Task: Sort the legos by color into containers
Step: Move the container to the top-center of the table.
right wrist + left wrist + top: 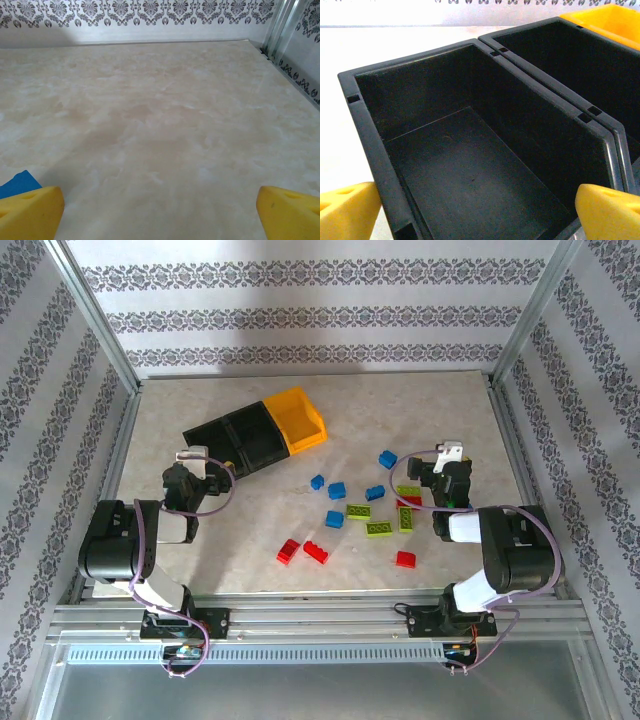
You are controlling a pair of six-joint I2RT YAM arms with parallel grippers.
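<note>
Three joined bins lie at the back left: two black ones (pixel 235 437) and a yellow-orange one (pixel 297 418). My left gripper (pixel 213 470) stands open at the near end of the outer black bin (pixel 460 165), its yellow fingertips (pixel 345 210) either side of the bin's empty inside. The second black bin (pixel 570 60) and the yellow bin (pixel 610 20) lie beyond. Blue (pixel 337 490), lime green (pixel 379 528) and red (pixel 316 552) legos are scattered mid-table. My right gripper (pixel 432 468) is open over bare table (pixel 160 125), a blue brick (pixel 17 182) just left of its left fingertip.
Patterned walls and metal frame posts (pixel 95 320) close in the table on three sides. A red brick (pixel 406 559) lies close to the right arm's base. Bare marbled table stretches behind the right gripper to the back wall (pixel 150 20).
</note>
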